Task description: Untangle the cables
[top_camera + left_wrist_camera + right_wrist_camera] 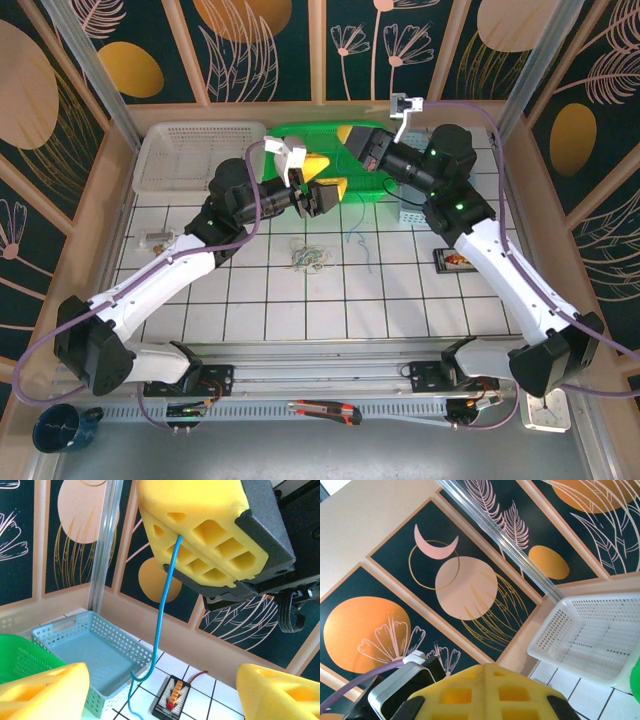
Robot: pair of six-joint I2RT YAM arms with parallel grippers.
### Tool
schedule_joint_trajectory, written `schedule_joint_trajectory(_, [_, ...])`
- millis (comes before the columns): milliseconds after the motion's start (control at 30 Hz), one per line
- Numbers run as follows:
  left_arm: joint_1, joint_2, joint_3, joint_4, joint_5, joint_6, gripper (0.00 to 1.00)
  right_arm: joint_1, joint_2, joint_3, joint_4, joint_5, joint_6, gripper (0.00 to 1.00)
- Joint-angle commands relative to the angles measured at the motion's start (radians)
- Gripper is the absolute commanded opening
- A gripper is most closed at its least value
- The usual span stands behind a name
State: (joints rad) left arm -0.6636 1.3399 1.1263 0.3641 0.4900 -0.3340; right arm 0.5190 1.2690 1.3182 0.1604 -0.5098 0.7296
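Observation:
The cables lie as a small tangled clump [308, 258] of tan, white and dark blue strands on the tiled table. One blue cable [164, 605] is free of the clump. It hangs from my right gripper [347, 134], which is raised over the green basket [310, 133] and shut on its upper end, down to the tiles [362, 245]. My left gripper [162, 700] is open just beside the right one, its yellow fingers [45, 690] on either side of the hanging cable and apart from it. In the right wrist view the yellow fingers [487, 680] are pressed together.
A white basket [195, 155] stands at the back left and a light blue basket [85, 650] right of the green one. A black connector board [172, 697] lies on the tiles at right. A box cutter [325, 410] and a mug [65, 428] sit at the near edge.

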Motion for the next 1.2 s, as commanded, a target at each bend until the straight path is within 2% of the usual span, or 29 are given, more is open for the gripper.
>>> schedule_joint_trajectory(0, [-0.002, 0.010, 0.028, 0.057, 0.016, -0.016, 0.77, 0.001, 0.012, 0.073, -0.032, 0.040, -0.060, 0.00])
schedule_joint_trajectory(100, [-0.002, 0.001, 0.014, 0.063, 0.009, -0.020, 0.78, -0.032, 0.021, 0.140, -0.057, 0.061, -0.075, 0.00])
schedule_joint_trajectory(433, [-0.002, -0.045, -0.050, 0.089, -0.034, -0.016, 0.82, -0.233, 0.062, 0.326, -0.043, 0.069, -0.051, 0.00])
schedule_joint_trajectory(733, [-0.002, -0.071, -0.104, 0.099, -0.069, -0.015, 0.89, -0.359, 0.139, 0.490, -0.054, 0.172, -0.127, 0.00])
schedule_joint_trajectory(933, [-0.002, -0.083, -0.148, 0.120, -0.104, -0.037, 0.93, -0.408, 0.166, 0.464, -0.030, 0.251, -0.191, 0.00])
schedule_joint_trajectory(1167, [-0.002, -0.105, -0.236, 0.164, -0.136, -0.072, 0.94, -0.430, 0.149, 0.260, 0.067, 0.360, -0.261, 0.00])
